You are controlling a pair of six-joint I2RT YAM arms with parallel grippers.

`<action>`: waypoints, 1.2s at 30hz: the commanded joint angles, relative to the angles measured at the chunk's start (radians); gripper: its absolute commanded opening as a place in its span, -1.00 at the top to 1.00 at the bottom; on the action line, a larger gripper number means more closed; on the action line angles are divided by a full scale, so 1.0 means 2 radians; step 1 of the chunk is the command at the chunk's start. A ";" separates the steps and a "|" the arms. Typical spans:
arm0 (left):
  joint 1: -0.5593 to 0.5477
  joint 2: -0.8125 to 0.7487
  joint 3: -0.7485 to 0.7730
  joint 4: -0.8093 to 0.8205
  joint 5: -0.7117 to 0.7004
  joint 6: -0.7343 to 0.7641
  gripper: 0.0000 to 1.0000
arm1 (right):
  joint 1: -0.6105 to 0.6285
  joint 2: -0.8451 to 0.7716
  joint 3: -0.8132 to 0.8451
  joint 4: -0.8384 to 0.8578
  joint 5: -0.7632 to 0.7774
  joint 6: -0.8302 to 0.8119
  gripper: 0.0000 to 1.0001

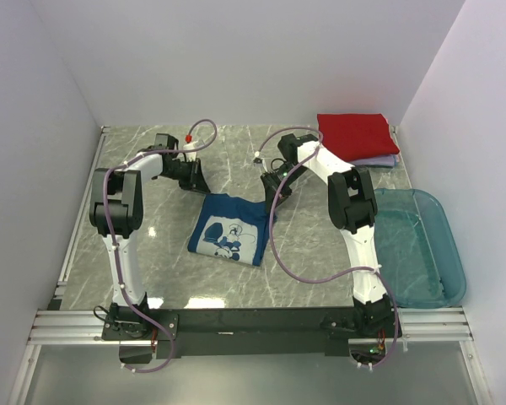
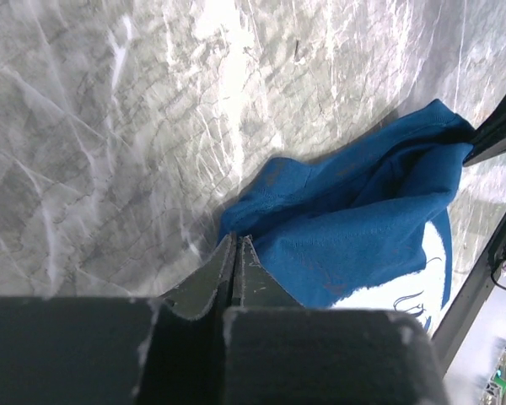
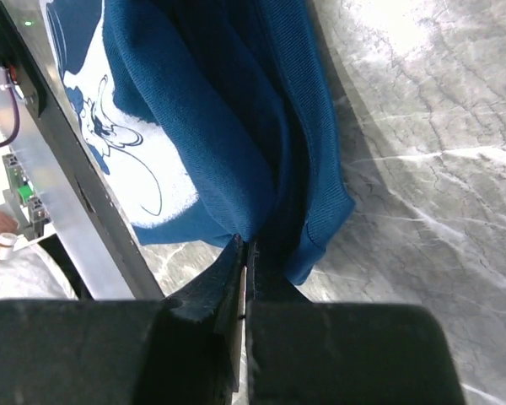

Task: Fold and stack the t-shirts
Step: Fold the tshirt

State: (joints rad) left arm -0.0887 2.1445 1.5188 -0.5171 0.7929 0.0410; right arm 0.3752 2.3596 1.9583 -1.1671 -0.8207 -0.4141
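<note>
The dark blue t-shirt (image 1: pixel 230 229) with its white print lies partly folded in the middle of the table. My left gripper (image 1: pixel 196 180) is shut on its far left corner. In the left wrist view the shut tips (image 2: pixel 236 240) meet the shirt's edge (image 2: pixel 354 228). My right gripper (image 1: pixel 273 184) is shut on the far right corner. In the right wrist view the cloth (image 3: pixel 211 126) runs into the closed gripper (image 3: pixel 246 245). The red t-shirt (image 1: pixel 357 133) lies folded on the pale lavender one (image 1: pixel 383 160) at the far right corner.
A translucent teal plastic tub (image 1: pixel 422 245) stands at the right edge of the table. White walls close in the marble table (image 1: pixel 152 245) at the back and both sides. Purple cables loop from both arms over the table.
</note>
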 commanded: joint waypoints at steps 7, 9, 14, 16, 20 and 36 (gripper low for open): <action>0.009 -0.041 -0.017 0.047 0.013 -0.006 0.99 | 0.001 -0.053 0.019 -0.038 0.015 -0.017 1.00; 0.010 -0.048 -0.021 0.050 0.011 -0.007 0.99 | -0.001 -0.052 0.023 -0.046 0.016 -0.018 1.00; 0.018 -0.065 -0.035 0.082 0.002 -0.017 0.99 | -0.010 -0.041 0.048 -0.076 0.018 -0.028 1.00; 0.020 -0.068 -0.038 0.088 0.000 -0.037 0.99 | -0.018 -0.037 0.051 -0.087 0.021 -0.034 1.00; 0.021 -0.062 -0.026 0.083 -0.004 -0.035 0.99 | -0.025 -0.022 0.066 -0.107 0.034 -0.045 1.00; 0.018 -0.042 -0.006 0.071 0.012 -0.039 0.79 | -0.026 -0.011 0.067 -0.032 0.051 0.027 0.12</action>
State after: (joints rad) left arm -0.0536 2.0727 1.4582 -0.3828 0.7902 -0.0227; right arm 0.3271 2.3631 2.0811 -1.2747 -0.7300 -0.3985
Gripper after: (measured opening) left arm 0.066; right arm 0.444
